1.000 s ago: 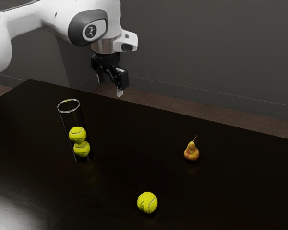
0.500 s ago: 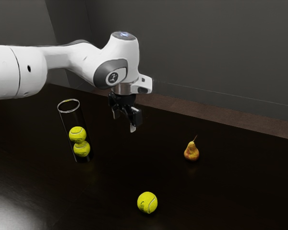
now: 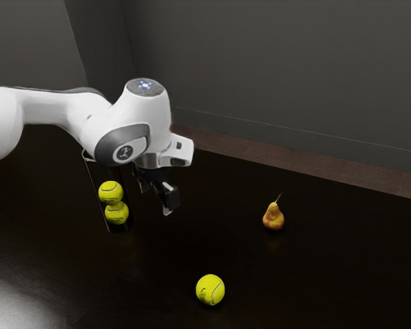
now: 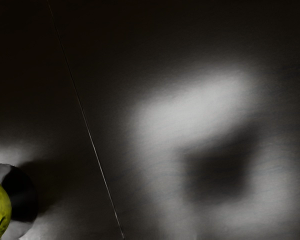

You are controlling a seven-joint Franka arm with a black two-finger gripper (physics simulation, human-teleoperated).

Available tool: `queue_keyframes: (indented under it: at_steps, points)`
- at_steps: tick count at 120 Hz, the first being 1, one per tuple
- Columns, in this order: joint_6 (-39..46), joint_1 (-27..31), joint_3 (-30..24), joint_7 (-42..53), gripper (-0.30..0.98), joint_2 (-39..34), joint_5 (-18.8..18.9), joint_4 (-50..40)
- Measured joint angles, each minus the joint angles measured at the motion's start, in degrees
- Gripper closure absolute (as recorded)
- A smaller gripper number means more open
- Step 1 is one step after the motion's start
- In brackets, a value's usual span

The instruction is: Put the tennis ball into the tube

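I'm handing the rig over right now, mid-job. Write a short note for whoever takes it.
Hand: open and empty, above the table, just right of the tube in the exterior view.
Tube: standing, two balls stacked inside.
Loose tennis ball: on the table, nearer the exterior camera than the pear.
Done: loose ball not yet grasped.
Left: grasp it, lift it over the tube's mouth, release it inside.
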Motion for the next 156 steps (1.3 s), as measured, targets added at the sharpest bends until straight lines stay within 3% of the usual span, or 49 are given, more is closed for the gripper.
queue_keyframes:
  at_steps: [36, 56, 78, 96, 128, 156]
  points:
    - [6.9, 3.1, -0.8, -1.5, 0.00, 1.1, 2.2, -1.8]
    - [11.0, 4.5, -7.1, -0.8, 0.00, 6.2, 0.1, -1.3]
    - [12.0, 14.7, -17.4, 2.3, 0.00, 14.0, -1.5, 6.3]
    - [7.9, 9.8, -12.1, 6.2, 0.00, 15.3, -4.2, 12.7]
    - [5.2, 4.3, -14.9, 9.2, 0.00, 16.9, -11.6, 10.8]
    - [5.5, -3.1, -14.7, 5.9, 0.00, 17.7, -11.4, 9.5]
